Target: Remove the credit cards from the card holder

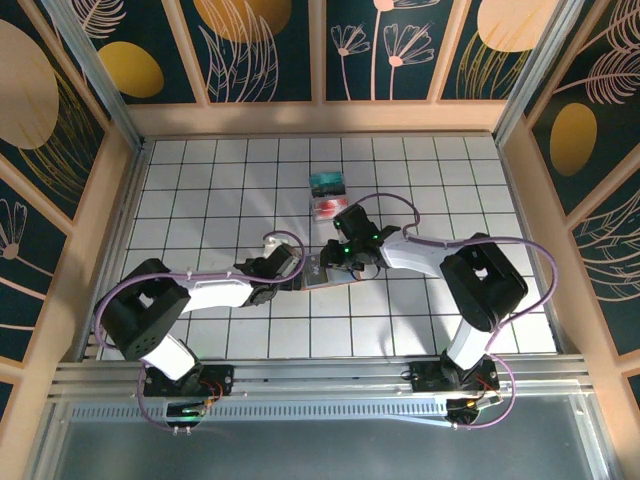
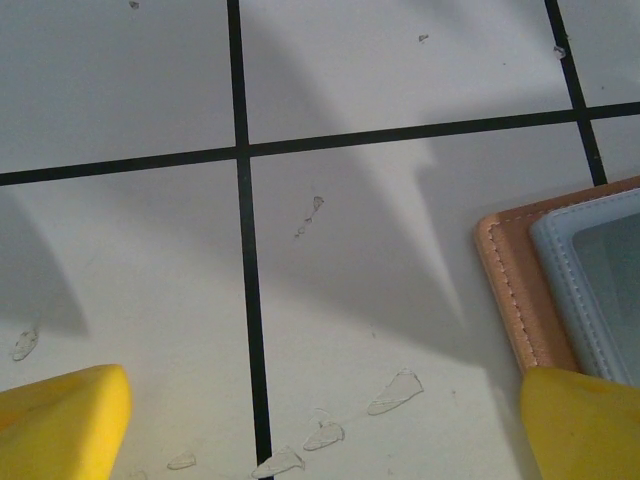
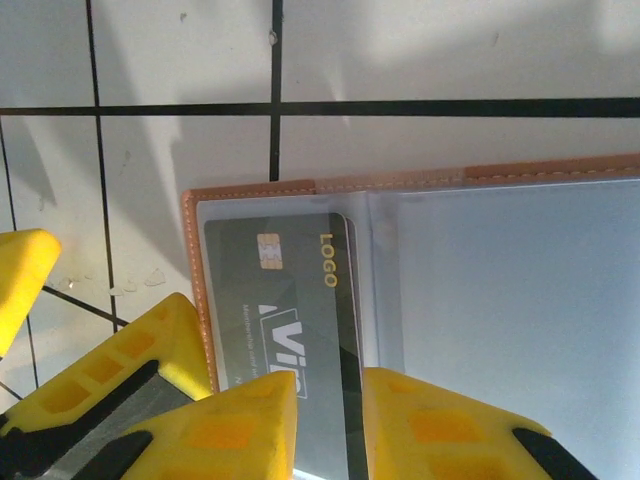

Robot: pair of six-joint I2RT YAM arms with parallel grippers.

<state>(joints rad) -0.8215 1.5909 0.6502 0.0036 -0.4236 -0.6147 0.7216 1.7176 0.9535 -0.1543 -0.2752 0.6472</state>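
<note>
The tan card holder (image 1: 343, 279) lies open on the tiles, blue-grey inside (image 3: 500, 300). A dark grey credit card (image 3: 280, 290) marked LOGO sits in its clear left pocket, with another card's edge showing under it. My right gripper (image 3: 330, 420) hovers over this card's near end, jaws a narrow gap apart, the card's face showing between them. My left gripper (image 2: 325, 425) is wide open at the holder's left edge (image 2: 515, 290), its right fingertip (image 2: 585, 425) at the holder's corner. A teal credit card (image 1: 327, 183) and a pink-white one (image 1: 328, 208) lie on the table beyond.
White gridded table (image 1: 220, 180) inside a walled booth with wooden edges. Both arms meet at the centre (image 1: 335, 262). Small flakes of clear tape or residue (image 2: 395, 392) dot the tile under my left gripper.
</note>
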